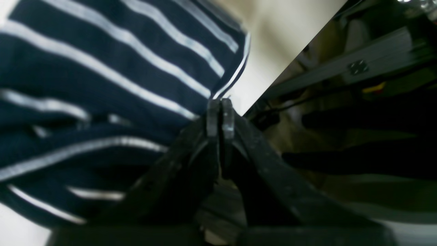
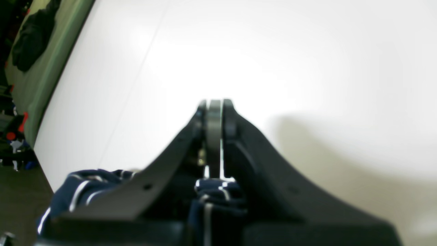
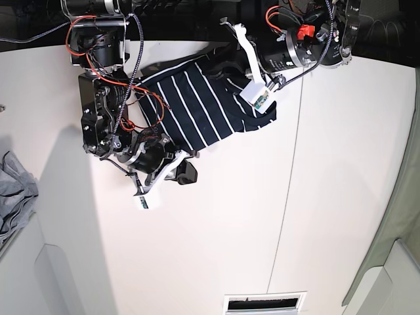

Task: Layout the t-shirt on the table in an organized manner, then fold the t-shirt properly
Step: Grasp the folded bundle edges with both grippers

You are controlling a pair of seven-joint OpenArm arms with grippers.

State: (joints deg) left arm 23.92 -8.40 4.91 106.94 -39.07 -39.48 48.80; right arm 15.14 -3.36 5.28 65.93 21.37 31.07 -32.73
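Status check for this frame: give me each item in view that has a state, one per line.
t-shirt: bunched, partly spread on the table, held at two edges.
left gripper: jaws shut on the t-shirt hem.
right gripper: jaws shut on t-shirt fabric.
grey cloth: crumpled at the table edge.

In the left wrist view the t-shirt (image 1: 102, 85) is blurred and cut off by the left and top edges, and the dark things beyond the table (image 1: 273, 41) edge are too blurred to name. In the right wrist view the right gripper (image 2: 215, 106) hides most of the shirt; only small blurred folds show near the bottom edge. In the base view both arms cover parts of the shirt, so its sleeves and collar cannot be told. A grey cloth (image 3: 16, 197) is cut off by the left edge.
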